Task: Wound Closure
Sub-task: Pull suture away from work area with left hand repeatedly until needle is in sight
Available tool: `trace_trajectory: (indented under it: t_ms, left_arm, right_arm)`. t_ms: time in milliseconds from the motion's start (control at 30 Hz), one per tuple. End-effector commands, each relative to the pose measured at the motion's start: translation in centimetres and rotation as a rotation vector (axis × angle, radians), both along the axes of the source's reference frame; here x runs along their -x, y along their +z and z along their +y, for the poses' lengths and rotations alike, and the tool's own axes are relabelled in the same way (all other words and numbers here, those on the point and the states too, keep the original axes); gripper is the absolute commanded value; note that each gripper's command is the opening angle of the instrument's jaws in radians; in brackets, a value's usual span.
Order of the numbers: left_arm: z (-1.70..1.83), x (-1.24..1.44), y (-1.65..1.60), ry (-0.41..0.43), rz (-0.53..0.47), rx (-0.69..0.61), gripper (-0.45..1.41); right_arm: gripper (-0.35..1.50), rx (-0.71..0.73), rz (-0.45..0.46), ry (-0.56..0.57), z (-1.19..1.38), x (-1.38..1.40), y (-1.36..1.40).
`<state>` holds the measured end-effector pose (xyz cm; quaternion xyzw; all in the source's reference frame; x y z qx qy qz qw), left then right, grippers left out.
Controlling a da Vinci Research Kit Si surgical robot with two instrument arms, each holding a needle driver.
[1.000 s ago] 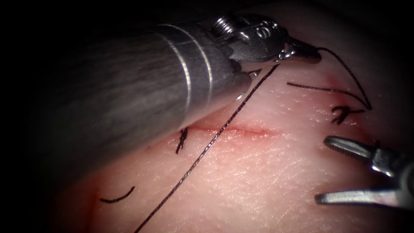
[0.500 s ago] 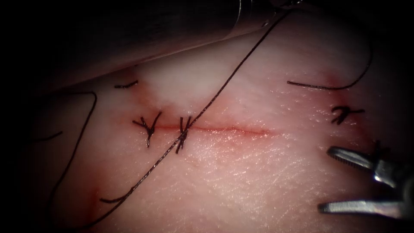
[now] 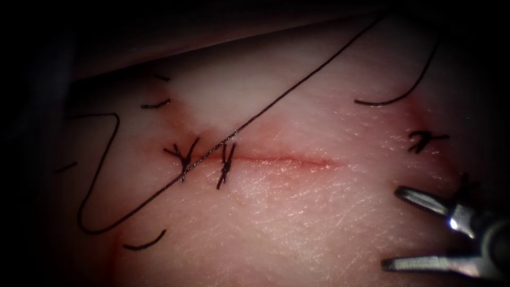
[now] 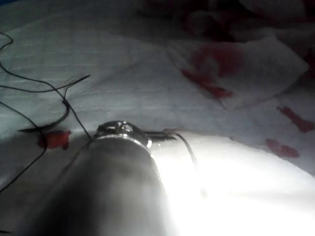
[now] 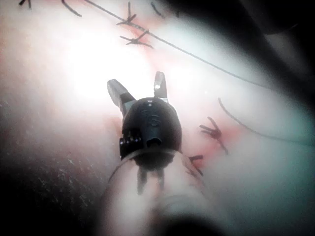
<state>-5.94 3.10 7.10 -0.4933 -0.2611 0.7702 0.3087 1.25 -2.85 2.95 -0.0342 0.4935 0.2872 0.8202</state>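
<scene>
The cut [image 3: 276, 159] runs across the pale tissue [image 3: 297, 218], with two knotted stitches [image 3: 183, 155] [image 3: 226, 165] at its left end and another knot [image 3: 425, 141] off its right end. A long thread [image 3: 276, 101] slants from the upper right over the cut's left end, then curls into a loop [image 3: 87, 226] on the left. My right tool [image 3: 393, 227] hovers low on the right, jaws open and holding nothing, also seen as the right tool [image 5: 138, 88]. My left tool [image 4: 165, 135] has thread [image 4: 189, 155] trailing beside its tip. A dark curved arc [image 4: 51, 120], perhaps the needle, lies on white cloth.
Short cut thread ends lie on the tissue [image 3: 144, 242] [image 3: 155, 103], and a longer loose strand [image 3: 398, 95] curves at the upper right. White cloth with red stains [image 4: 216, 64] lies beyond the tissue.
The left tool has drawn back up and away from the cut. The thread has swung left over the stitches and looped out. The right tool's jaws have spread a little.
</scene>
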Motion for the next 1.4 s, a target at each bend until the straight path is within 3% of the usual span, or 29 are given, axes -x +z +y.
trace_trajectory:
  t_ms: [33,67,167,300,400,500,533,567,633,700,933,1133,1267,1367,1400]
  left_arm:
    - [0.13,0.02,-0.03,-0.002,0.006,0.003,1.20]
    - [0.07,-0.07,-0.10,0.011,0.037,-0.018,1.33]
    - [-0.03,-0.25,-0.20,0.027,0.033,-0.045,1.38]
    - [-0.37,-0.83,-0.58,0.076,0.044,-0.063,1.38]
    - [-0.50,-1.07,-0.72,0.095,0.052,-0.063,1.38]
    - [-0.76,-1.48,-0.95,0.124,0.072,-0.072,1.38]
    - [-0.95,-1.77,-1.10,0.144,0.097,-0.074,1.33]
    - [-0.95,-1.77,-1.10,0.144,0.097,-0.074,1.33]
    - [-1.22,-2.17,-1.29,0.184,0.129,-0.078,1.31]
    - [-1.29,-2.29,-1.34,0.188,0.140,-0.075,1.30]
    - [-1.77,-3.23,-1.60,0.221,0.216,-0.056,1.25]
    - [-2.05,-3.89,-1.69,0.395,0.219,0.109,0.89]
    - [-2.22,-4.21,-1.71,0.505,0.225,0.119,0.89]
    - [-2.30,-4.27,-1.70,0.553,0.232,0.124,0.89]
    - [-2.40,-4.31,-1.69,0.617,0.243,0.132,0.88]
  right_arm:
    - [0.93,0.003,0.004,0.001,0.08,-0.10,0.02]
    - [0.91,0.004,0.003,0.001,0.08,-0.10,0.02]
    - [0.93,0.004,0.002,0.003,0.09,-0.11,0.03]
    - [0.99,0.007,0.000,0.007,0.07,-0.17,0.06]
    - [1.03,0.009,-0.002,0.009,0.06,-0.20,0.08]
    - [1.08,0.013,-0.004,0.011,0.04,-0.23,0.11]
    - [1.08,0.012,-0.008,0.008,0.03,-0.24,0.13]
    - [1.08,0.012,-0.008,0.008,0.03,-0.24,0.13]
    - [1.08,0.013,-0.011,0.008,0.02,-0.26,0.15]
    - [1.09,0.011,-0.013,0.006,0.02,-0.27,0.15]
    - [1.09,0.012,-0.013,0.007,0.03,-0.27,0.16]
    - [1.11,0.012,-0.015,0.010,0.03,-0.30,0.17]
    - [1.13,0.011,-0.017,0.009,0.03,-0.32,0.17]
    - [1.13,0.011,-0.018,0.010,0.03,-0.33,0.18]
    - [1.13,0.012,-0.018,0.010,0.02,-0.33,0.18]
